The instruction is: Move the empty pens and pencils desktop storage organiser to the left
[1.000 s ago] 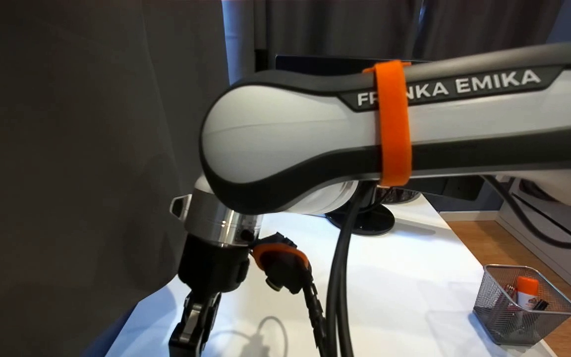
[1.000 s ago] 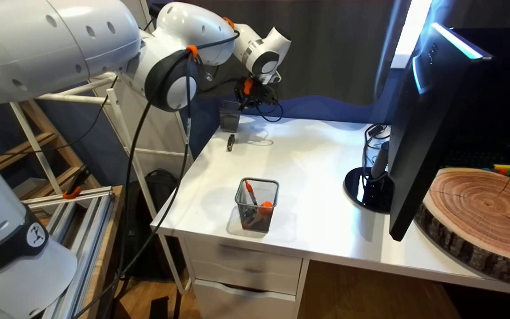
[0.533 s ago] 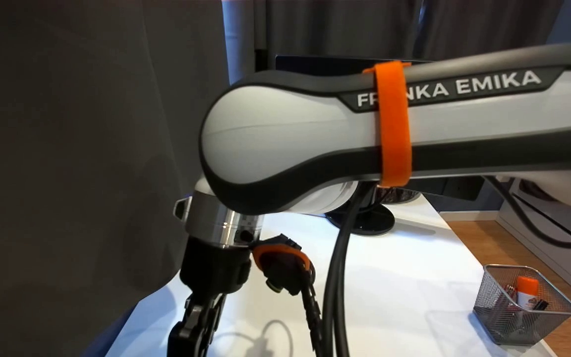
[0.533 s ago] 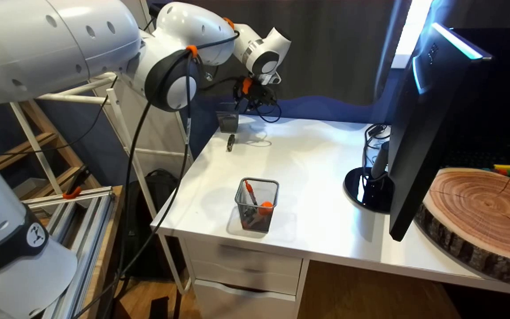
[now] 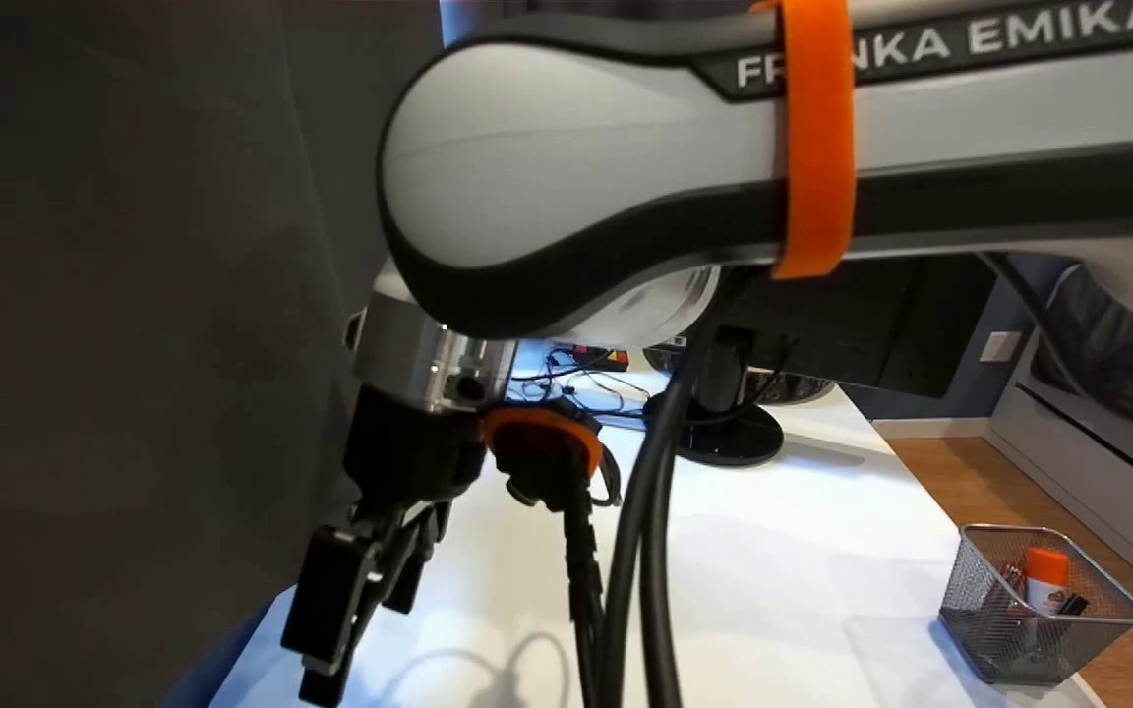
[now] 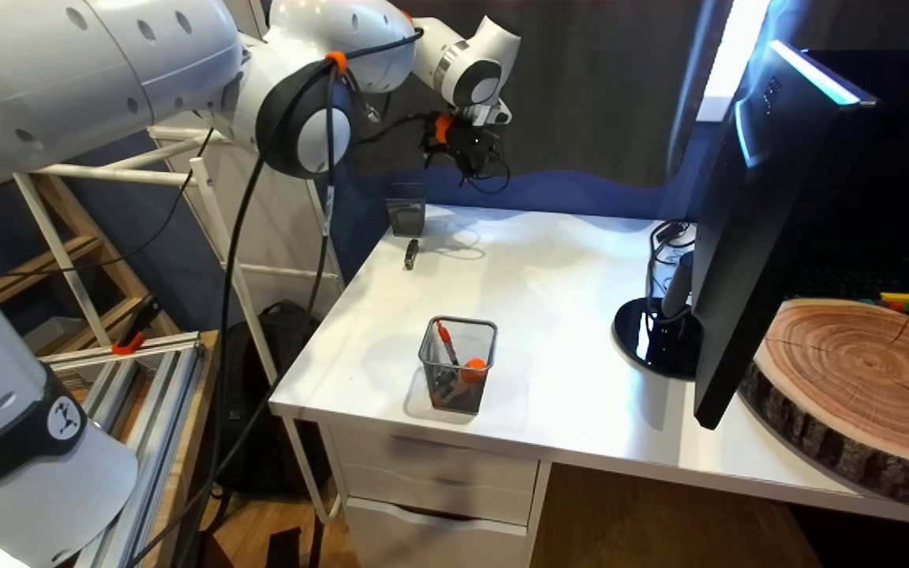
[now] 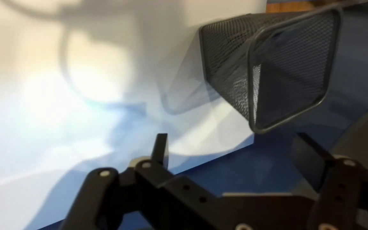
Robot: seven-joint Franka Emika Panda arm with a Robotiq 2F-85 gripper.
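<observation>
The empty organiser [image 6: 405, 214], a dark mesh cup, stands upright at the desk's far left corner in an exterior view. From above, the wrist view shows the same organiser [image 7: 225, 54] with nothing visible inside. My gripper [image 7: 232, 137] is open, its fingers [image 7: 160, 148] wide apart with only desk and dark blue background between them. It hangs above the desk, apart from the organiser, whose rim lies beyond the fingertips in the wrist view. An exterior view also shows the spread fingers [image 5: 326, 610] over the desk; the organiser is out of that view.
A second mesh cup [image 6: 458, 386] holding pens and a glue stick stands near the desk's front edge. A small dark object [image 6: 411, 254] lies close to the empty organiser. A monitor [image 6: 762, 229] and a wood slab [image 6: 865, 379] occupy the right. Cables [image 5: 660, 551] hang from the arm.
My gripper has opened and the arm has risen. The organiser shifted slightly left in an exterior view, then stayed in place as the gripper moved up away from it.
</observation>
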